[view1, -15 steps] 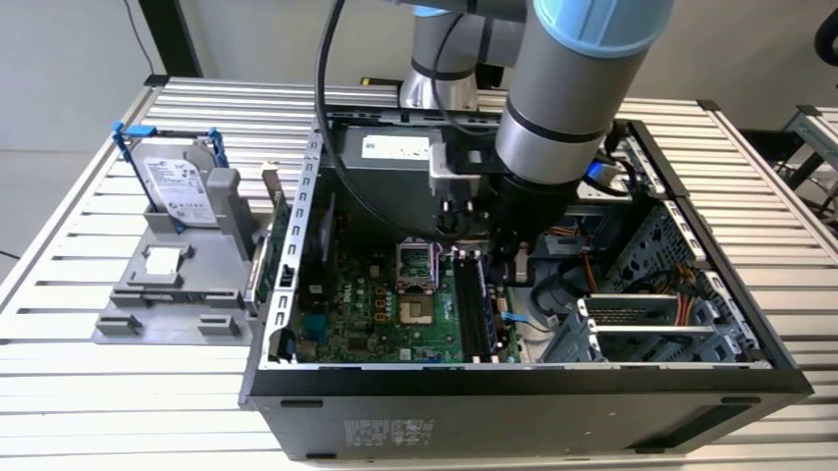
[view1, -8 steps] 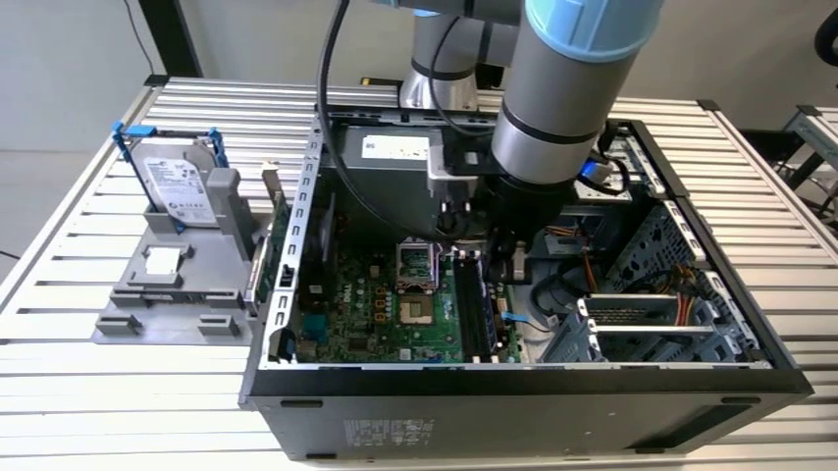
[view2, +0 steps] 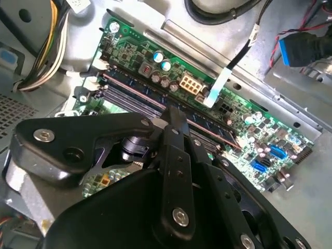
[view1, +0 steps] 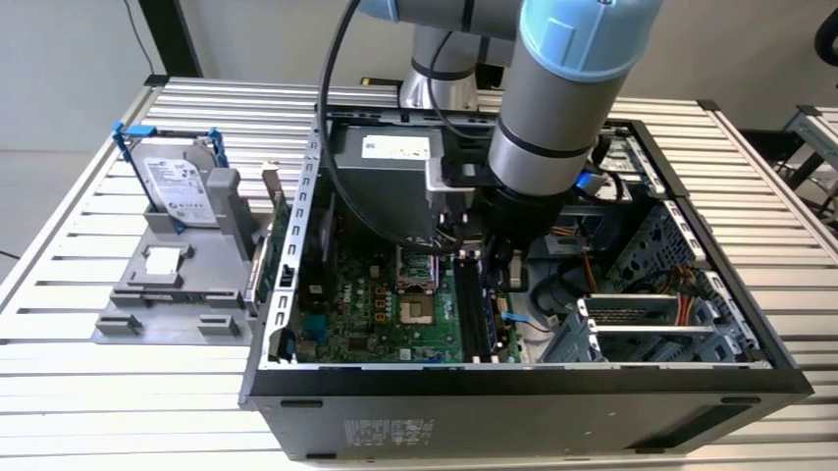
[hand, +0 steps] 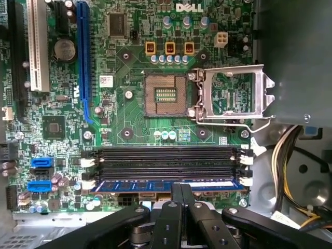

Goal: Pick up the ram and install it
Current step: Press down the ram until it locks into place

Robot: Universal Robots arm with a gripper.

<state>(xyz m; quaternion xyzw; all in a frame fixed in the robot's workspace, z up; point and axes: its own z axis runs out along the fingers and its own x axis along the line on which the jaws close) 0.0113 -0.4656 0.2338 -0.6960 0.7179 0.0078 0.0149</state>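
the ram point(hand: 166, 185), a blue stick, lies along the memory slot nearest the gripper point(hand: 181, 193), parallel to the empty black slots point(hand: 166, 162). the gripper's fingers point(hand: 176, 207) stand together directly over the stick's middle; whether they grip it or only press on it cannot be told. beyond the slots sits the open cpu socket point(hand: 166, 95) on the green motherboard point(hand: 129, 67). in the exterior view the arm point(view1: 556, 108) reaches down into the open case point(view1: 524, 383).

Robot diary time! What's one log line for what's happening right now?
phase: installing | ram: sitting in motherboard slot nearest gripper | gripper: directly over ram | place: inside computer case
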